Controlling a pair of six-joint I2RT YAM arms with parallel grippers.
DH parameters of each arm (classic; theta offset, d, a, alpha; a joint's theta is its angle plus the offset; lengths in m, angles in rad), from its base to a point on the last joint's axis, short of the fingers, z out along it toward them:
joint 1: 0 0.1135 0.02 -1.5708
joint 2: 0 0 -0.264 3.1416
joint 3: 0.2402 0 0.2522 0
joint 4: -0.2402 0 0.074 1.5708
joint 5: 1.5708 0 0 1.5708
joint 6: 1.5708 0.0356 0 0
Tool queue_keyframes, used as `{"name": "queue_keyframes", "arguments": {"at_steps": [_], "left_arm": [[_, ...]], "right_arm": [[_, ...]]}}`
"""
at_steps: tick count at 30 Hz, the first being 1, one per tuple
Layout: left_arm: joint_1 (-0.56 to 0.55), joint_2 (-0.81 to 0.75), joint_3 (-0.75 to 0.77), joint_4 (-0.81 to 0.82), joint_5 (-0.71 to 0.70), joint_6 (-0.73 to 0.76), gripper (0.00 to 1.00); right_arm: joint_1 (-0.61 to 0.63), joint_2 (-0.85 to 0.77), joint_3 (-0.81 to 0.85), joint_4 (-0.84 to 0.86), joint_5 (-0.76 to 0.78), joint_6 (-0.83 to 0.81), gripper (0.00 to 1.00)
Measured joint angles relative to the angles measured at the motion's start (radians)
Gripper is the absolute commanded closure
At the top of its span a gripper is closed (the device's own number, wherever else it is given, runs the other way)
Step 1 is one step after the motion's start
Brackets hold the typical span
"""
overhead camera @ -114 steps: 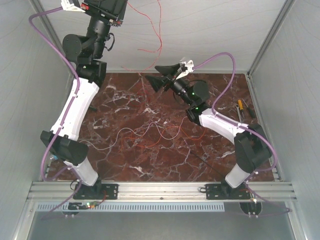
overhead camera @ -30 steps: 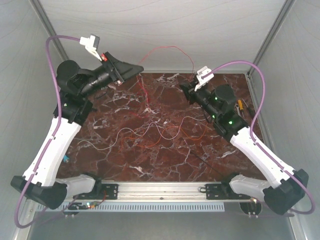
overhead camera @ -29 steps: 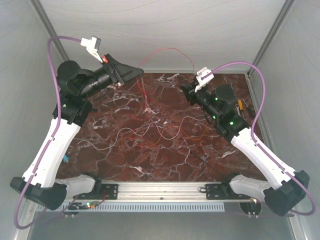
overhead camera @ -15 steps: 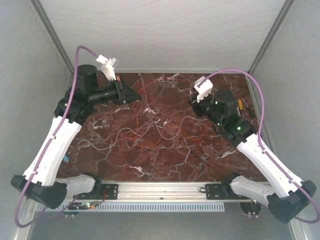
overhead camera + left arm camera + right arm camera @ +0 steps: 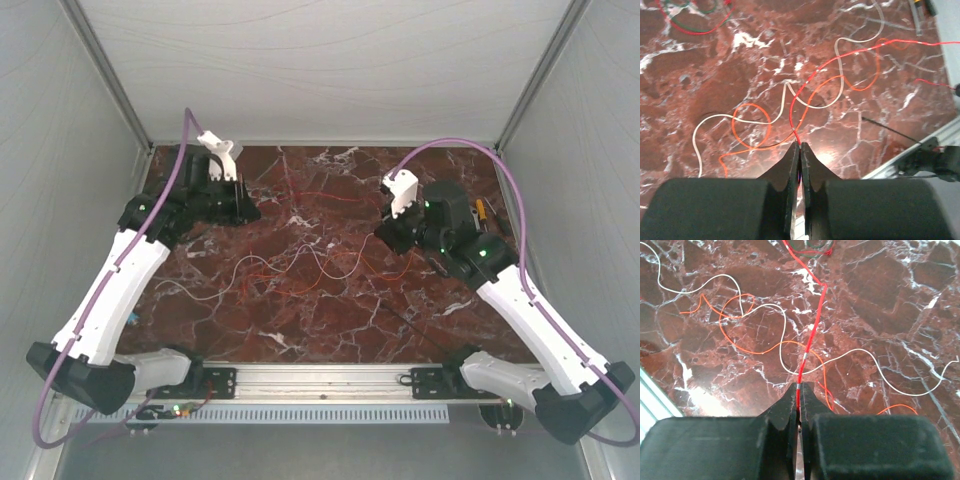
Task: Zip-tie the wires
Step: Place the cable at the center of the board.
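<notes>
The wires lie in loose loops on the red marble: a white one (image 5: 245, 262) and an orange one (image 5: 300, 290) at mid-table. A red wire (image 5: 322, 196) runs between my two grippers. My left gripper (image 5: 256, 212) is shut on one end of the red wire (image 5: 812, 82), well above the back left of the table. My right gripper (image 5: 380, 232) is shut on the other end of the red wire (image 5: 812, 330), well above the table at the right. The zip tie (image 5: 420, 330), a thin black strip, lies flat near the front right; in the left wrist view the zip tie (image 5: 890, 130) is ahead and right of the jaws.
A yellow-handled screwdriver (image 5: 482, 212) lies by the right wall. White panels close in the left, back and right sides. An aluminium rail (image 5: 320, 380) with both arm bases runs along the front edge. A tangle of red and green wire (image 5: 690, 15) sits farther off.
Both arms have come down from high above the table, and the red wire held between them has come down too. The left gripper stayed shut, and the right one has closed.
</notes>
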Motion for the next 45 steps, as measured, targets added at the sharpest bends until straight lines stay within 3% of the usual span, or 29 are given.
{"name": "queue_keyframes", "arguments": {"at_steps": [19,31,45], "left_arm": [[-0.028,0.066,-0.226,0.071,-0.156,0.206,1.00],[-0.043,0.182,-0.295,0.143,-0.180,0.283,1.00],[-0.085,0.291,-0.309,0.205,-0.137,0.282,0.95]], "right_arm": [[0.008,0.159,0.153,-0.262,-0.042,0.070,1.00],[0.007,0.263,0.206,-0.468,0.087,0.143,1.00],[-0.071,0.315,0.128,-0.482,0.235,0.150,1.00]]}}
